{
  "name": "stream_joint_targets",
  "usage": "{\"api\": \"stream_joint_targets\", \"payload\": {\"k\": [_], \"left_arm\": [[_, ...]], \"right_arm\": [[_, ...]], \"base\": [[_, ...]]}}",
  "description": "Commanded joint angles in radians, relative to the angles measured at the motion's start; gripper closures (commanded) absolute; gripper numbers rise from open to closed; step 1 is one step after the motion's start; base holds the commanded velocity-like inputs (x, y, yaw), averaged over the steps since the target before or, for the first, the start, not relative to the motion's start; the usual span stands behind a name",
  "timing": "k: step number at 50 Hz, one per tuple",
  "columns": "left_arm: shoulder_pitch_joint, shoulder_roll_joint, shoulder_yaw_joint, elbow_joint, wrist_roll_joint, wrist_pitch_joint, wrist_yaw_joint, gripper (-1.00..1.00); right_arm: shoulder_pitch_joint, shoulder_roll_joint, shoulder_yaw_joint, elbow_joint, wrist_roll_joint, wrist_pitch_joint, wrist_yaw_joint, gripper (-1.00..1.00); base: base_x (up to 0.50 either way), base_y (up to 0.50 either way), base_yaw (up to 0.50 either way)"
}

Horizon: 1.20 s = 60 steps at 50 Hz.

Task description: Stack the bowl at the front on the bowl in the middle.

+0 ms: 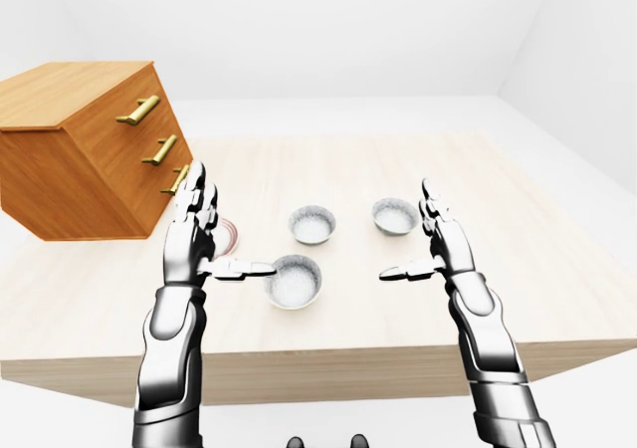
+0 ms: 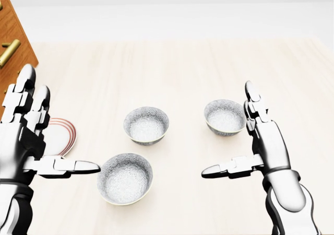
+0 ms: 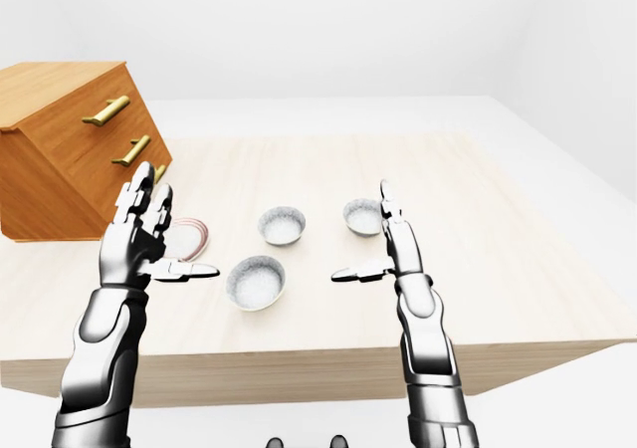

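Note:
Three small grey-white bowls stand on the light wooden table (image 2: 172,62). The nearest bowl (image 2: 125,178) is lowest in the head view, the middle bowl (image 2: 146,125) sits just above it, and a third bowl (image 2: 225,117) lies to the right. My left hand (image 2: 44,141) hovers open to the left of the nearest bowl, thumb pointing at its rim without touching. My right hand (image 2: 245,141) is open too, to the right of the nearest bowl and just below the right bowl. Neither hand holds anything.
A wooden chest of drawers (image 1: 90,149) with brass handles stands at the table's left. A pink-rimmed white plate (image 2: 61,136) lies partly behind my left hand. The table's near edge (image 1: 328,363) runs just below the bowls in the left-eye view.

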Motion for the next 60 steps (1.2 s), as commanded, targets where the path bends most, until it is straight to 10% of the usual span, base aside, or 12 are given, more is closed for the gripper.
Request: {"api": "stream_joint_targets", "payload": {"k": [1,39,49,60], "left_arm": [[-0.004,0.013,0.021,-0.027,-0.009,0.0,-0.007,-1.0],[0.013,0.004,0.006,-0.008,0.021,0.0,-0.026,-1.0],[0.019,0.0,0.007,-0.004,0.024,0.0,-0.031,-1.0],[0.032,-0.002,0.006,0.009,0.028,0.0,-0.039,-1.0]], "right_arm": [[-0.006,-0.006,-0.006,-0.004,-0.022,0.0,0.011,-1.0],[-0.006,0.006,0.032,0.139,-0.08,-0.031,-0.009,-1.0],[-0.014,-0.035,0.072,0.23,-0.443,-0.174,-0.206,-1.0],[-0.116,-0.048,0.134,0.521,-0.824,-0.175,-0.386,-1.0]], "base": [[0.31,0.0,0.0],[0.2,0.0,0.0],[0.0,0.0,0.0],[0.0,0.0,0.0]]}}
